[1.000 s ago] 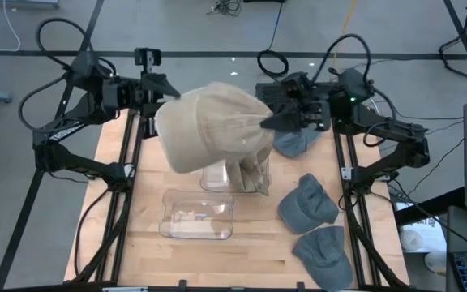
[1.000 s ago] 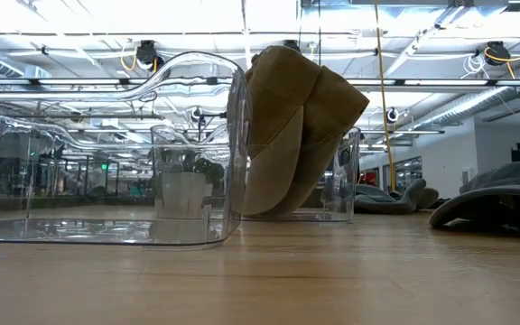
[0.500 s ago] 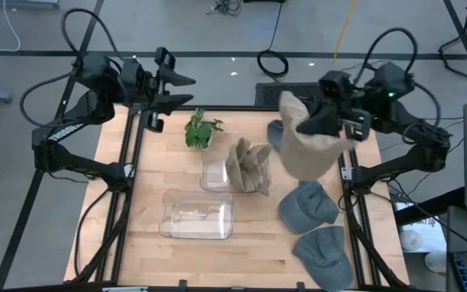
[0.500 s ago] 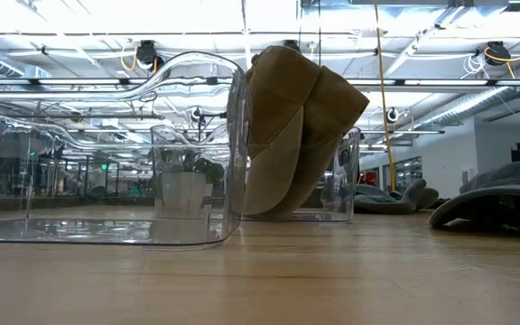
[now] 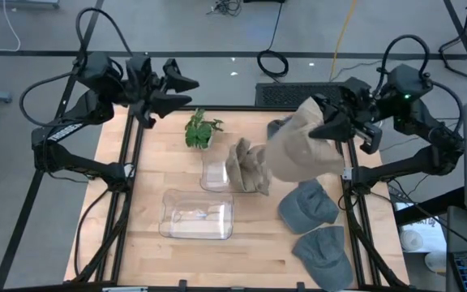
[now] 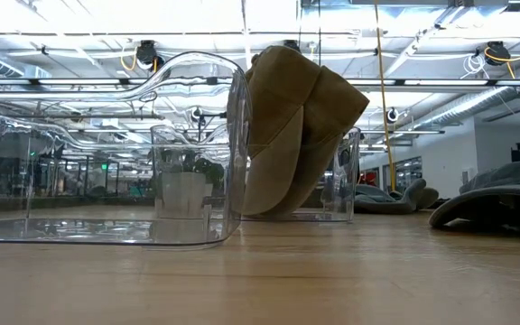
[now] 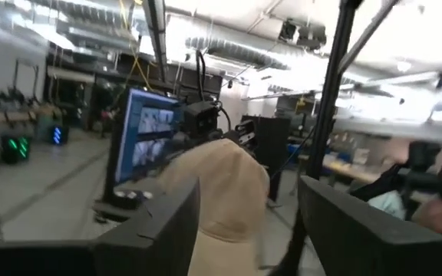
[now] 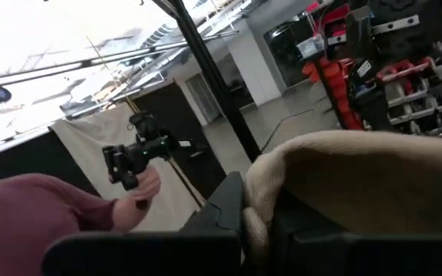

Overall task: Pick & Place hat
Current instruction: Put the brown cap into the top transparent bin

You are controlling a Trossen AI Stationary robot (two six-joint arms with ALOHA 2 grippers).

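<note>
My right gripper (image 5: 332,130) is shut on a tan hat (image 5: 302,152), held high over the table's far right part, right of a clear bin (image 5: 214,175) in which other tan hats (image 5: 248,166) stand on edge. The held hat also shows in the right wrist view (image 8: 359,169) and, farther off, in the left wrist view (image 7: 225,192). My left gripper (image 5: 186,91) is open and empty, high over the table's far left corner. In the low view the binned tan hats (image 6: 296,135) lean against the bin wall. My right gripper pinches the tan hat's thick rolled edge (image 8: 261,195) between its two fingers. The fingers come from the table's right side and point left, about level. The hat (image 5: 298,158) is lifted clear and hangs open below and to the left of the fingers.
A second clear bin (image 5: 198,214) lies nearer the front. Two grey hats (image 5: 307,203) (image 5: 324,255) lie at the right front, and a third (image 5: 279,126) lies at the far right, partly under the held hat. A small green plant (image 5: 201,130) stands just beyond the bins.
The tan hat was spread wide between both grippers over the table's far middle. It has come away from my left gripper and now hangs from my right gripper alone. My right gripper has carried it toward the table's right edge.
</note>
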